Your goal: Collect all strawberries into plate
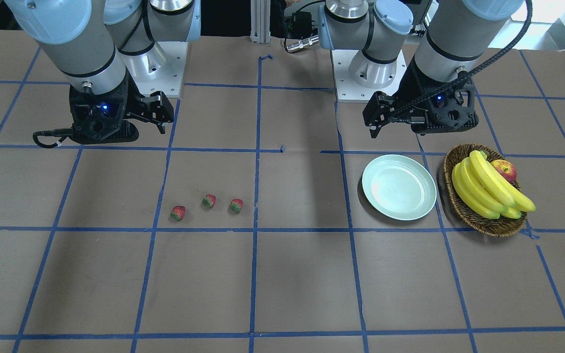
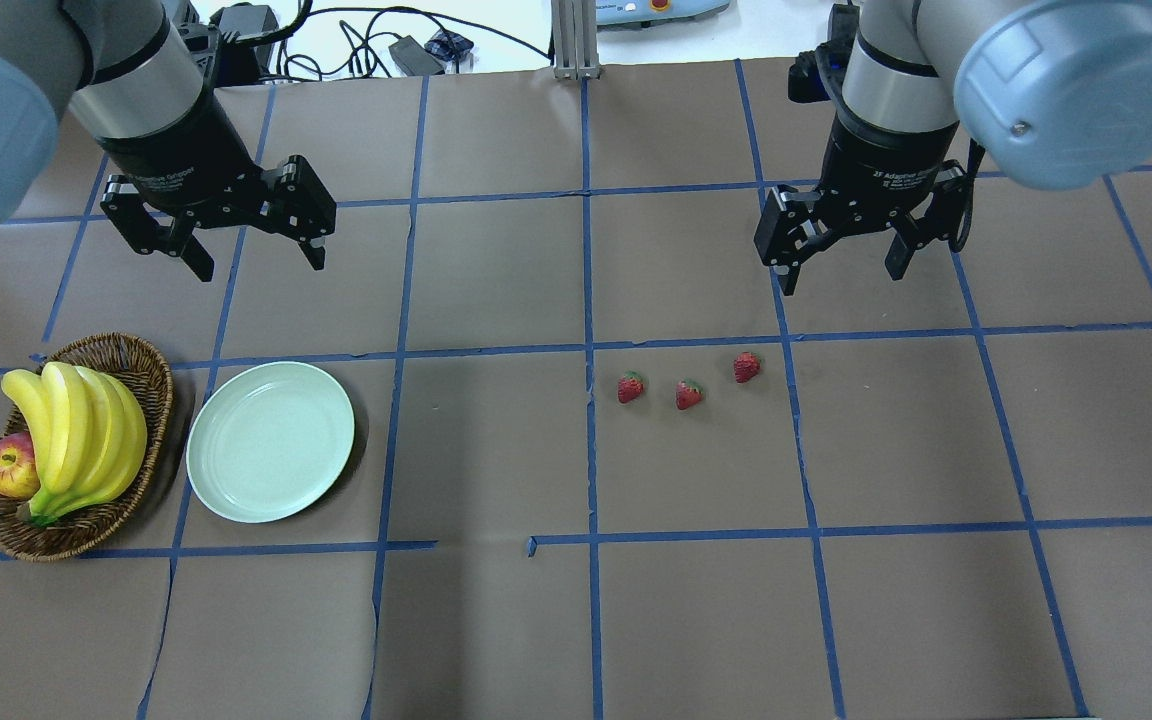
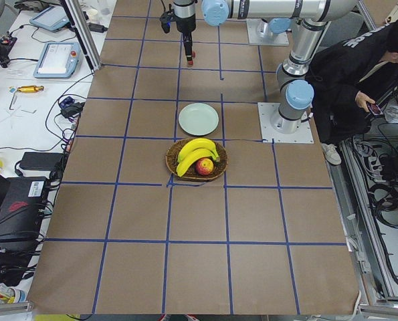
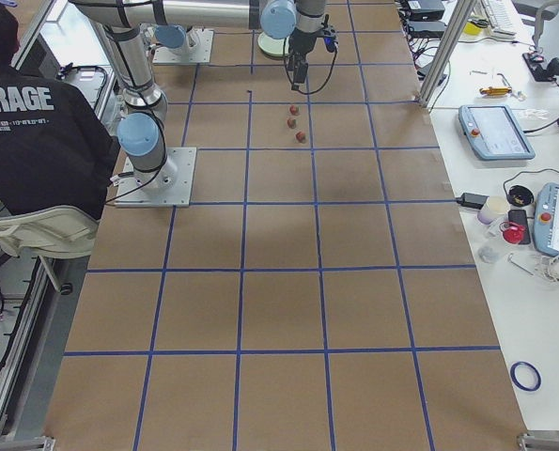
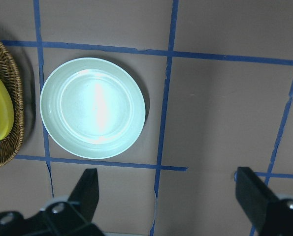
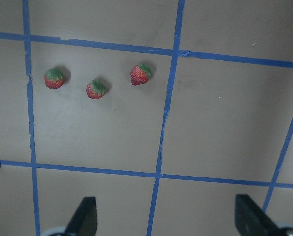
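Three small red strawberries with green caps lie in a loose row right of the table's centre: the first strawberry (image 2: 631, 387), the second strawberry (image 2: 689, 395) and the third strawberry (image 2: 747, 367). In the right wrist view they show at the upper left, for example one strawberry (image 6: 96, 89). The pale mint-green plate (image 2: 270, 441) sits empty on the left side and fills the left wrist view's plate (image 5: 92, 108) area. My left gripper (image 2: 261, 265) hangs open above the table behind the plate. My right gripper (image 2: 843, 278) hangs open behind the strawberries. Neither holds anything.
A brown wicker basket (image 2: 151, 365) with a bunch of bananas (image 2: 76, 430) and a red-yellow apple (image 2: 9, 467) stands just left of the plate. Blue tape lines grid the brown table. A person in a dark jacket (image 3: 359, 73) sits by the robot's base.
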